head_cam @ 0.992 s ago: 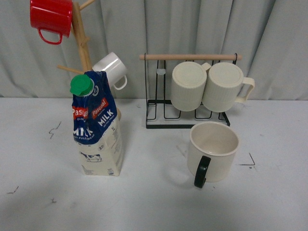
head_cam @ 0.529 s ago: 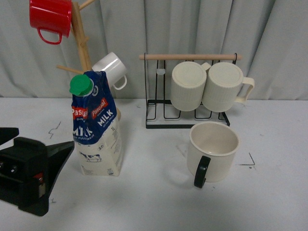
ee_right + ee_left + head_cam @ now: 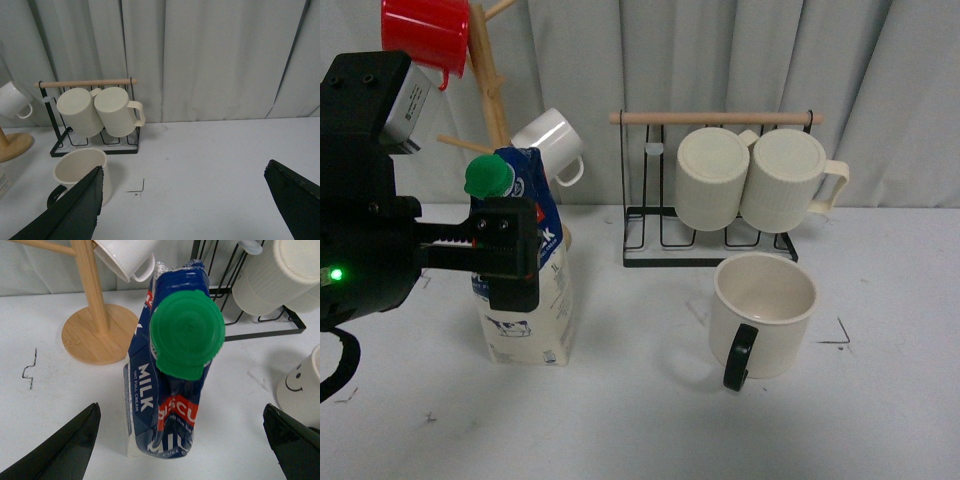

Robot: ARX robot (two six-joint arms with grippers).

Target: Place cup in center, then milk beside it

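Observation:
The milk [image 3: 532, 300] stands upright at the left of the table, with a green cap [image 3: 187, 335] and blue top. My left gripper [image 3: 180, 407] is open and hovers in front of the carton, one finger on each side, neither touching it. In the front view my left arm [image 3: 370, 230] covers the carton's left side. The cup [image 3: 765, 312], cream with a black handle [image 3: 738, 357], sits upright to the right of the milk. Its smiley face [image 3: 295, 381] shows in the left wrist view. My right gripper [image 3: 184, 167] is open above bare table, with the cup [image 3: 80, 170] beside one finger.
A wooden mug tree [image 3: 490, 85] behind the milk carries a red mug [image 3: 425, 35] and a small white mug [image 3: 552, 140]. A black wire rack [image 3: 650, 215] at the back holds two ribbed cream mugs [image 3: 715, 180]. A grey curtain closes the back.
My left arm came into the front view from the lower left and moved to the milk carton's front. Milk and cup have not moved.

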